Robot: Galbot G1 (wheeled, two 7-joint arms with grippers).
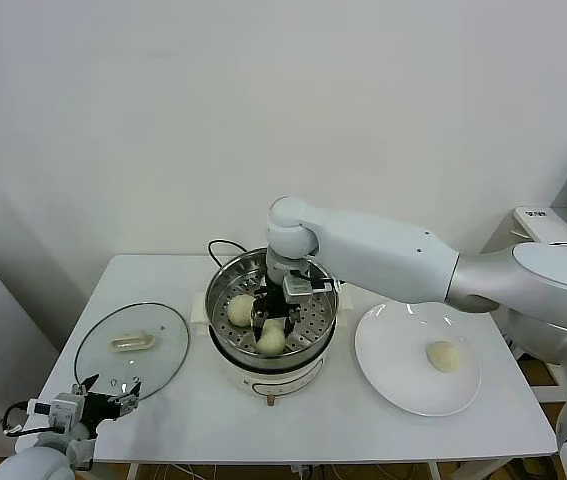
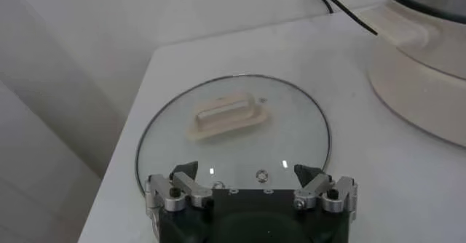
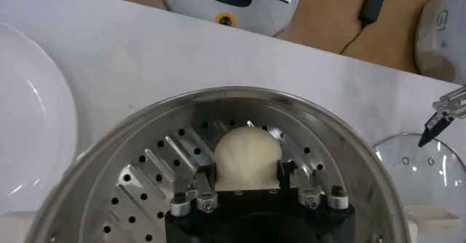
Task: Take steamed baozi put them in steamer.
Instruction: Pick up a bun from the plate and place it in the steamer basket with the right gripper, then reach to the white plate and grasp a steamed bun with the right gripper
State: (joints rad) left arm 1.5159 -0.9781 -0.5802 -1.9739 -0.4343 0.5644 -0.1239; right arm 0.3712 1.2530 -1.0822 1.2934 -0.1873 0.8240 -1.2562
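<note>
right wrist view — baozi (image 3: pixel 246 157) dome-up, between jaws

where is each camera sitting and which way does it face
Head view: from the robot's head, looking down at the white table; the right arm reaches into the steamer, the left gripper waits by the glass lid.
Left wrist view: behind the open left gripper, facing the glass lid.
Right wrist view: above the right gripper, facing a baozi between its fingers in the steamer.
Shared: the steamer and the glass lid appear in all three.
</note>
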